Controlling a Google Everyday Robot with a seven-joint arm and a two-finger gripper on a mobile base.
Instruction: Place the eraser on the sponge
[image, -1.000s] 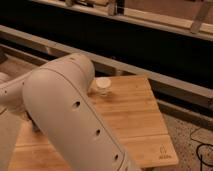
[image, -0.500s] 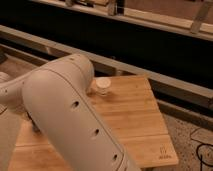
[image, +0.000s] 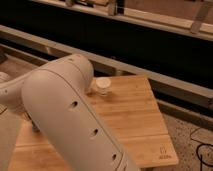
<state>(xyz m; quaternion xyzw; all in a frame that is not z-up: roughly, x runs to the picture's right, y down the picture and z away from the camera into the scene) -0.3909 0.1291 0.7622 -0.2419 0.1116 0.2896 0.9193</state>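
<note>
My large white arm fills the left and centre of the camera view and covers most of the wooden table. The gripper is out of view, hidden behind the arm. The eraser and the sponge are hidden or out of view. On the bare part of the table only a small white cup shows, standing upright near the far edge just right of the arm.
A dark railing and a grey ledge run behind the table. Speckled floor lies to the right of the table's edge, with a dark cable at the lower right.
</note>
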